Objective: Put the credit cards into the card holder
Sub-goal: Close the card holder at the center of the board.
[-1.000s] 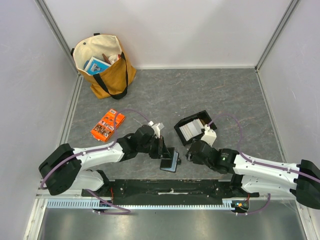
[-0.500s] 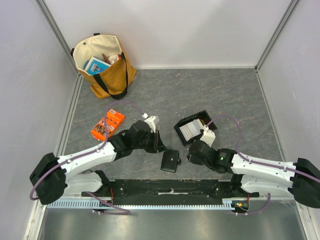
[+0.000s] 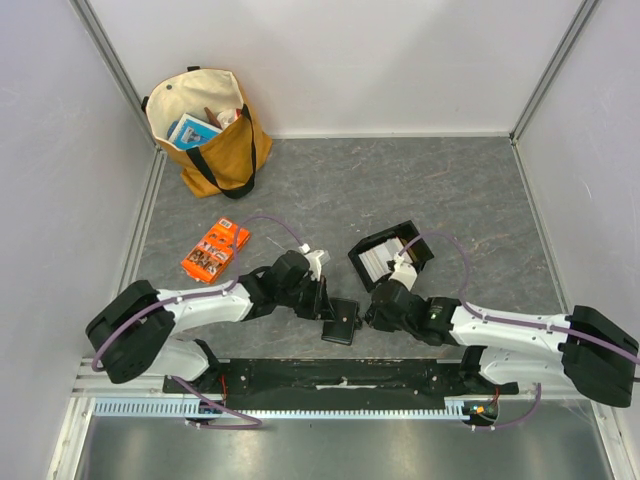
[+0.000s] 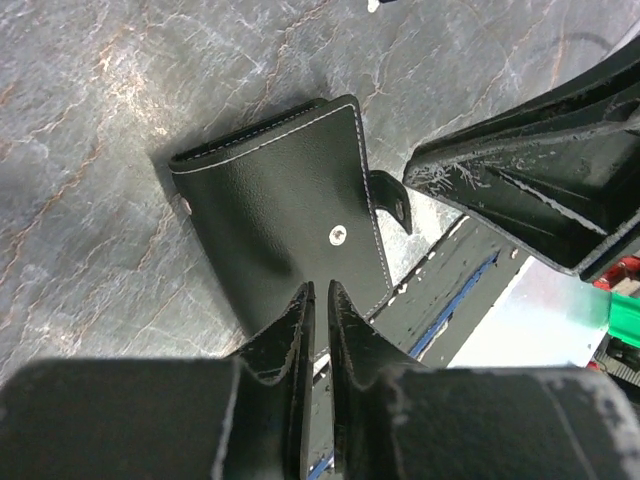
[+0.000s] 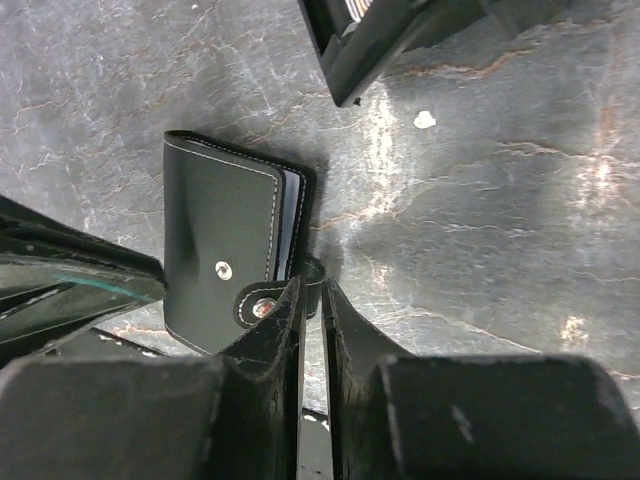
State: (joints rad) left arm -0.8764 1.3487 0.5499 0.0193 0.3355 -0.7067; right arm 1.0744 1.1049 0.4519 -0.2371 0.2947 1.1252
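Barely begun: card holder (image 3: pixel 342 322) folded shut, credit cards (image 3: pixel 383 258) in tray (image 3: pixel 356 262); left gripper (image 4: pixel 318 290) jaws pressed together, right gripper (image 5: pixel 312 290) jaws almost shut beside its tab (image 5: pixel 262 305).

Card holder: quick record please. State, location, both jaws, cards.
card holder: folded shut, flat on table, snap tab undone
location: between the two grippers, by the near edge
left gripper: jaws almost shut, tips over the holder's edge; grip unclear
right gripper: jaws almost shut at the snap tab; grip unclear
cards: stacked in black tray
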